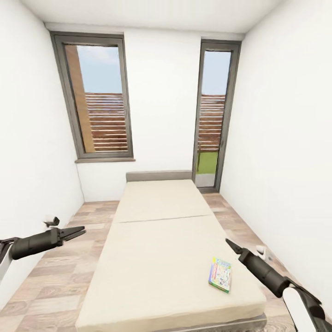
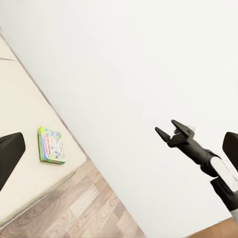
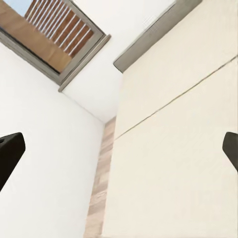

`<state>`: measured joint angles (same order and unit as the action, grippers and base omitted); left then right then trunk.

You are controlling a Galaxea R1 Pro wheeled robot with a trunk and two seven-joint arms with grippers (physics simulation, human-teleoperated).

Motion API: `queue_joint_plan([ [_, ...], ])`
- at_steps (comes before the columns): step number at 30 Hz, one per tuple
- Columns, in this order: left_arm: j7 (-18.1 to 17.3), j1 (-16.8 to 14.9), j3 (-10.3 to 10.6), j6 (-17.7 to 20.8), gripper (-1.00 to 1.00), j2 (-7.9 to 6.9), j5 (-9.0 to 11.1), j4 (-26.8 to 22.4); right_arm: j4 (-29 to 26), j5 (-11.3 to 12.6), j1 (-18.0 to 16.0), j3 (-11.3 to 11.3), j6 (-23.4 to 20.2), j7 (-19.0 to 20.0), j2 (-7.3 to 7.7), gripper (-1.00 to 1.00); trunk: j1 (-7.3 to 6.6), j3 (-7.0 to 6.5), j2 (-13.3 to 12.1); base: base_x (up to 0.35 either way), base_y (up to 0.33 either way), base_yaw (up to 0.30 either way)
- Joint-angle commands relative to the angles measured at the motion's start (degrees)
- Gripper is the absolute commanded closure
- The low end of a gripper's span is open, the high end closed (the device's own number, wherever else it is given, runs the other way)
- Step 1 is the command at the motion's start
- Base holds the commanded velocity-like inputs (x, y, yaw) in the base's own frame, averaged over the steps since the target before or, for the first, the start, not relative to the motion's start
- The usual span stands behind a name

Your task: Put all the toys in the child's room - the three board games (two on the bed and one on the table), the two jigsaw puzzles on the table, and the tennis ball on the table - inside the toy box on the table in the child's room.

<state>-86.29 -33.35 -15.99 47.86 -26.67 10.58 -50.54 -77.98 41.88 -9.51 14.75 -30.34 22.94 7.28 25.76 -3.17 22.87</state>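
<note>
A colourful flat board game (image 1: 220,274) lies on the cream bed (image 1: 157,258) near its front right corner; the left wrist view shows the same board game (image 2: 51,145) close to the mattress edge. My right gripper (image 1: 230,245) hovers open just right of the bed, a little beyond the game, and appears across the room as the right gripper (image 2: 173,133) with its jaws apart. My left gripper (image 1: 77,232) hangs open over the floor left of the bed, holding nothing. In the right wrist view its dark fingers (image 3: 11,153) stand wide apart over the mattress.
The bed's grey headboard (image 1: 159,175) meets the far wall between a window (image 1: 99,97) and a tall glass door (image 1: 212,115). Narrow strips of wooden floor (image 1: 50,281) run along both sides of the bed. White walls close in left and right.
</note>
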Motion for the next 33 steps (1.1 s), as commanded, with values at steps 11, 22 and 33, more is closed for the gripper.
queue_joint_plan([
  [11, 13.72, -0.09, 0.27, 0.71, -1.0, 1.08, 0.09, 0.08, 0.03, 0.03, -1.44, -3.39, -2.42, -22.59, -0.44, -1.0, 0.02, -0.28, 0.04, 0.001, -0.002, -0.279],
  [22, 27.95, -0.13, 0.01, 0.81, -1.0, 2.75, 0.6, 0.09, -1.6, -2.13, -3.2, -12.28, -3.38, -39.35, -0.74, -1.0, 0.02, -0.48, 0.04, 0.0, 0.0, -0.14],
  [33, 30.18, -0.14, -0.24, 0.79, -1.0, 3.37, 0.66, 0.09, -4.2, -2.78, -3.6, -19.55, -5.02, -44.02, -0.88, -1.0, 0.02, -0.51, 0.04, 0.0, -0.001, -0.015],
])
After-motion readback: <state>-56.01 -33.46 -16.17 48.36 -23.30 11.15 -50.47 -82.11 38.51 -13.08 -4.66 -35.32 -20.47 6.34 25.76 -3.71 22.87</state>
